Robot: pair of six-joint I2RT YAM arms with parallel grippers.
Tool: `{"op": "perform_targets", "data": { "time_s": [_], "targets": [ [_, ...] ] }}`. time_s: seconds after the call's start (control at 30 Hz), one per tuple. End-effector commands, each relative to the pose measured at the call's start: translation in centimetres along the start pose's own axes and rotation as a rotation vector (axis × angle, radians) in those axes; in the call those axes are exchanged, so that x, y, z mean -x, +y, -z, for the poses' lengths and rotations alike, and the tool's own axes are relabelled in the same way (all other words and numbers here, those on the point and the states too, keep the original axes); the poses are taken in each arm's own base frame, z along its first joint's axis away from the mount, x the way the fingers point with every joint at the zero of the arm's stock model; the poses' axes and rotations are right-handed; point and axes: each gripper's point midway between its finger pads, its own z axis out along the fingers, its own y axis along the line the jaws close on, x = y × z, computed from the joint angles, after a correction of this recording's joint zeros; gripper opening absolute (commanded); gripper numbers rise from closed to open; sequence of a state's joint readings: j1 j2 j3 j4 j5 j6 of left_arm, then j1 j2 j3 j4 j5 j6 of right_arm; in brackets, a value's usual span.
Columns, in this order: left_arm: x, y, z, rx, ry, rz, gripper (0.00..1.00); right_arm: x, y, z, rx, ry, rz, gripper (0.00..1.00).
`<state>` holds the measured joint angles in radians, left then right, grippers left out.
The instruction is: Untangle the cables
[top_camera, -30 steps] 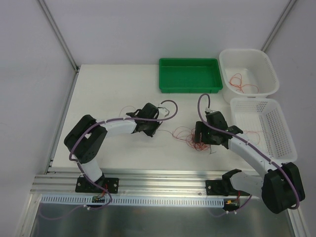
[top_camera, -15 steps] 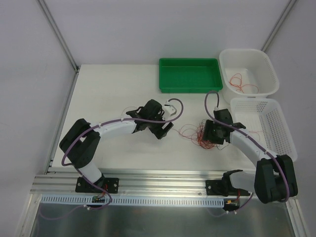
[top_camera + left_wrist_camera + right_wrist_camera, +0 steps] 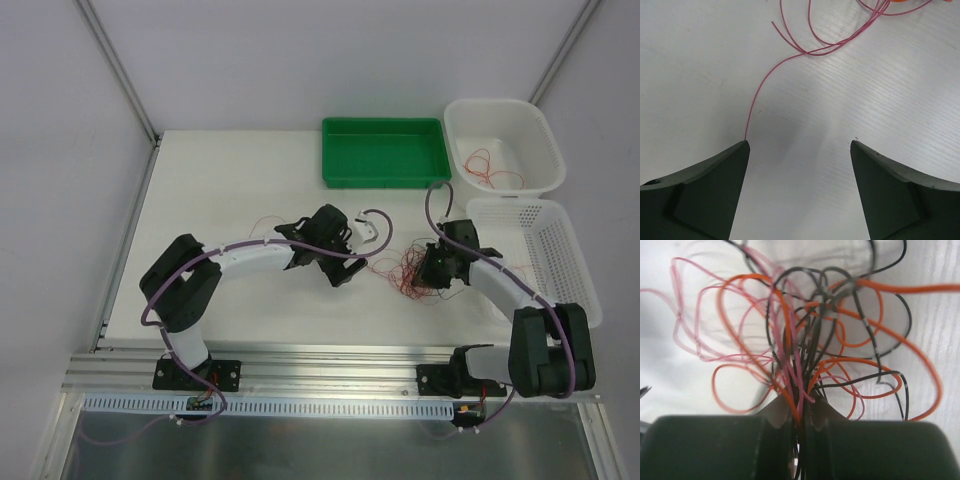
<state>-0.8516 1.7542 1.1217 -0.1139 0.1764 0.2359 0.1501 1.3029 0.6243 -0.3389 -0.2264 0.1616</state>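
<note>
left pincer [image 3: 797, 145]: wide, above table [image 3: 695, 75] | right pincer [image 3: 797, 416]: clamped on tangled cables [image 3: 799, 382], orange, pink, black

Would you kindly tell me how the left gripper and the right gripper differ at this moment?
The left gripper has its jaws wide open; the right gripper has them shut. The left gripper holds nothing, with only bare table between its jaws; the right gripper clamps a bundle of the cables. Both sit low over the white table.
</note>
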Motion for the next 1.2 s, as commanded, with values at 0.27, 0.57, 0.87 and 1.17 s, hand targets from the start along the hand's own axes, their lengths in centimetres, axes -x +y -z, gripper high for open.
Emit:
{"op": "perform_targets", "data": {
  "time_s": [0.27, 0.57, 0.87, 1.17],
  "targets": [
    [4.8, -0.9, 4.7, 0.009, -0.176, 0.149, 0.8, 3.1, 10.1, 10.5, 0.394, -0.255, 0.336, 0.01],
    [7.2, -1.9, 12.8, 0.045, -0.403, 0.429, 0.8, 0.3, 15.3, 12.4, 0.526, -0.258, 0.551, 0.02],
    [7.4, -3.1, 14.0, -0.021, -0.502, 0.602, 0.74, -1.4, 19.6, 12.0, 0.625, -0.277, 0.597, 0.03],
    [7.2, -2.7, 11.5, -0.033, -0.517, 0.74, 0.59, -3.4, 22.4, 11.5, 0.678, -0.262, 0.635, 0.05]
  ]
}}
